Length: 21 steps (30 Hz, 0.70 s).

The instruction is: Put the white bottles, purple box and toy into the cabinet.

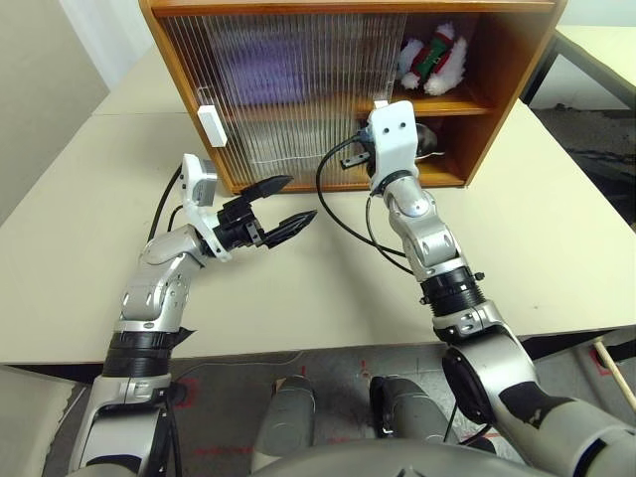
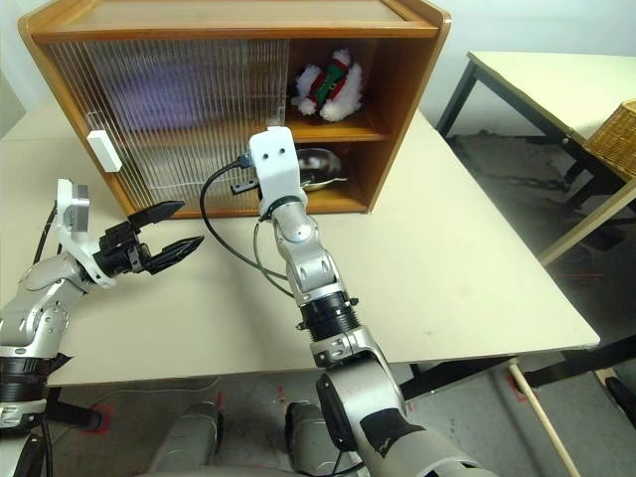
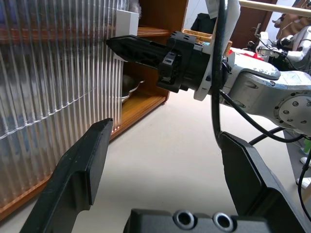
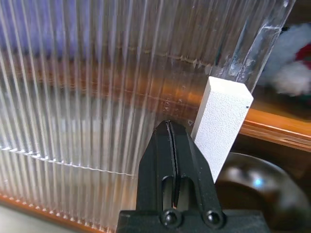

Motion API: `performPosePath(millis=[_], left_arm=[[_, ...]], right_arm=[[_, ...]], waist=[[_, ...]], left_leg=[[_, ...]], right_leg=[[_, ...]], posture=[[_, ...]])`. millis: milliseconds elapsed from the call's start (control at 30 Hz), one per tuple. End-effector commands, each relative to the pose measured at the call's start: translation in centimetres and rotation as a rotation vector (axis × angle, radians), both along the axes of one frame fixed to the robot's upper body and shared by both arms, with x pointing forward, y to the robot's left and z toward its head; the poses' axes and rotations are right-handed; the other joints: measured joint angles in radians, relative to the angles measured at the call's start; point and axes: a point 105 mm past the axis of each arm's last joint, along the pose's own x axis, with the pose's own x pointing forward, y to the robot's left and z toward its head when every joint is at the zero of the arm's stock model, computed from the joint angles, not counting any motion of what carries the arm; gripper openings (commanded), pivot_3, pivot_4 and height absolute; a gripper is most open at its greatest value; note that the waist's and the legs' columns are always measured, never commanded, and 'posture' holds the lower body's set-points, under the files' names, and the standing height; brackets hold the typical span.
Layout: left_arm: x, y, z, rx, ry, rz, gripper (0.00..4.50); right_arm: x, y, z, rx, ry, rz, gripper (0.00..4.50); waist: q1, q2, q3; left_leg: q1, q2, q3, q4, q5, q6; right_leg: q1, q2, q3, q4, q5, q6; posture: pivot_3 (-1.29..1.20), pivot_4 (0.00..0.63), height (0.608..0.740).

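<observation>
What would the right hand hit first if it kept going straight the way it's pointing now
Most likely the ribbed sliding door of the cabinet, right beside its white handle. The shut right hand points at the panel, tips close against it; whether they already touch is unclear.

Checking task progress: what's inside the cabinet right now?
In the cabinet, the open right side shows the toy bear on the upper shelf and a steel bowl below. Behind the ribbed sliding door, a purple blur on the upper shelf; white bottles can't be made out.
</observation>
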Motion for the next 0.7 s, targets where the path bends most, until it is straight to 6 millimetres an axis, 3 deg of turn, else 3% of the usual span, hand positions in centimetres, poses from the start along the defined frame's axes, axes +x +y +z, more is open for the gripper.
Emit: performPosePath(millis=[33, 700], left_arm=[[0.0, -0.3, -0.1, 0.014, -0.001, -0.007, 4.5], [0.0, -0.6, -0.1, 0.011, -0.001, -0.018, 4.5]], right_arm=[[0.1, -1.2, -0.2, -0.008, -0.003, -0.065, 0.05], [0.5, -5.3, 0.4, -0.042, -0.043, -0.282, 0.05]], waist=[[0.0, 0.0, 0.0], [-0.003, 0.0, 0.0]], left_leg=[[0.0, 0.0, 0.0, 0.0, 0.0, 0.0], [0.0, 0.0, 0.0, 0.0, 0.0, 0.0]], right_leg=[[0.0, 0.0, 0.0, 0.0, 0.0, 0.0], [0.0, 0.0, 0.0, 0.0, 0.001, 0.006]], posture=[[0.13, 0.086, 0.74], [0.12, 0.08, 0.74]])
